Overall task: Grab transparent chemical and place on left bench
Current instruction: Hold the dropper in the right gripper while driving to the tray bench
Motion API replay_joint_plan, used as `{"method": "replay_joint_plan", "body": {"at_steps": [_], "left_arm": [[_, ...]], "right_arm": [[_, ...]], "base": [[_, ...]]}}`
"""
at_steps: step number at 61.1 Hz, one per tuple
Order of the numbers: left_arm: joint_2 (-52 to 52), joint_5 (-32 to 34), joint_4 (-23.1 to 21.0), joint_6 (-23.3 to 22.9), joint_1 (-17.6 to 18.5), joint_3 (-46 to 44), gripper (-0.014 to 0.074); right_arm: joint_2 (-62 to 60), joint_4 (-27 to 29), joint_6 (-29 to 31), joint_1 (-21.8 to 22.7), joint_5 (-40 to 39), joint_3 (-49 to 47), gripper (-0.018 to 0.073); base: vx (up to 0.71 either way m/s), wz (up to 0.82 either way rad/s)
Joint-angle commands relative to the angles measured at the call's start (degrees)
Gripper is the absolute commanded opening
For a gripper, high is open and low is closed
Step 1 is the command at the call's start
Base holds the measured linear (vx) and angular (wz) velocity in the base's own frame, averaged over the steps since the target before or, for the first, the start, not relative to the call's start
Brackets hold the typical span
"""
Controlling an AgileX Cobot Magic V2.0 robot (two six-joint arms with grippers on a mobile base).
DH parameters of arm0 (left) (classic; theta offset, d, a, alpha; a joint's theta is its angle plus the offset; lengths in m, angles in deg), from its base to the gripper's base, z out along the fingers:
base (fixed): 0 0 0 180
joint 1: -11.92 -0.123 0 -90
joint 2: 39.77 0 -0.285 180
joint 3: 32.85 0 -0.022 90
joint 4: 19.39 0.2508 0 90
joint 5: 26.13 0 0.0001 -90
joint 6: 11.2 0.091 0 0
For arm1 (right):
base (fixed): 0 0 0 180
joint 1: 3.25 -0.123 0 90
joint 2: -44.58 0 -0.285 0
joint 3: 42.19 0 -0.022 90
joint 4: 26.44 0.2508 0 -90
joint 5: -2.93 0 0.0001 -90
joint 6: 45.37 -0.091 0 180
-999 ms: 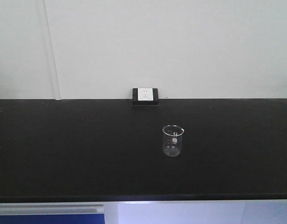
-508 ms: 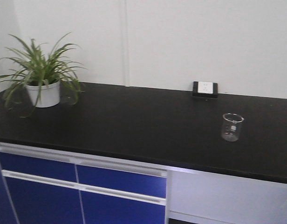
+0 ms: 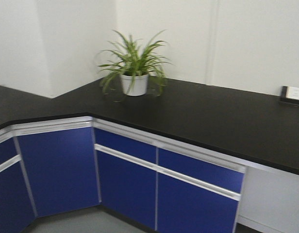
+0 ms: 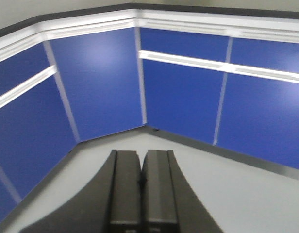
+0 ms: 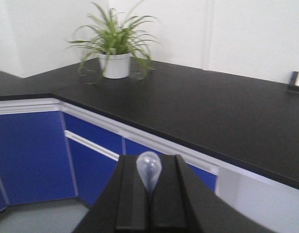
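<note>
One potted plant [image 3: 134, 73] stands on the black worktop [image 3: 212, 116] near the corner. One wall socket [image 3: 292, 93] sits at the far right against the wall. Blue cabinet fronts [image 3: 57, 165] run below the worktop. The left gripper [image 4: 141, 155] has its two fingers pressed together with nothing between them, above the floor. The right gripper [image 5: 149, 160] is clamped on one translucent bulb [image 5: 148, 171]; whether this is a dropper's bulb cannot be told. The clear beaker shows in no view.

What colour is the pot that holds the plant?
White. The pot shows best in the right wrist view.
</note>
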Motion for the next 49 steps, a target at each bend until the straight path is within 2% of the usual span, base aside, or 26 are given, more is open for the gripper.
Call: {"method": "replay_joint_plan", "body": {"at_steps": [1, 25, 49], "left_arm": [[1.1, 4.5, 0.0, -0.4, 0.1, 0.9, -0.0003], [1.1, 4.5, 0.0, -0.4, 0.1, 0.9, -0.0003], [1.1, 4.5, 0.0, -0.4, 0.1, 0.9, -0.0003]], "right_arm": [[0.0, -1.2, 0.3, -0.1, -2.6, -1.6, -0.0003], [0.0, -1.2, 0.3, -0.1, -2.6, -1.6, -0.0003], [0.0, -1.2, 0.3, -0.1, -2.6, -1.6, -0.0003]], "base": [[-0.22, 0.48], [-0.19, 0.54], [-0.14, 0.74]]}}
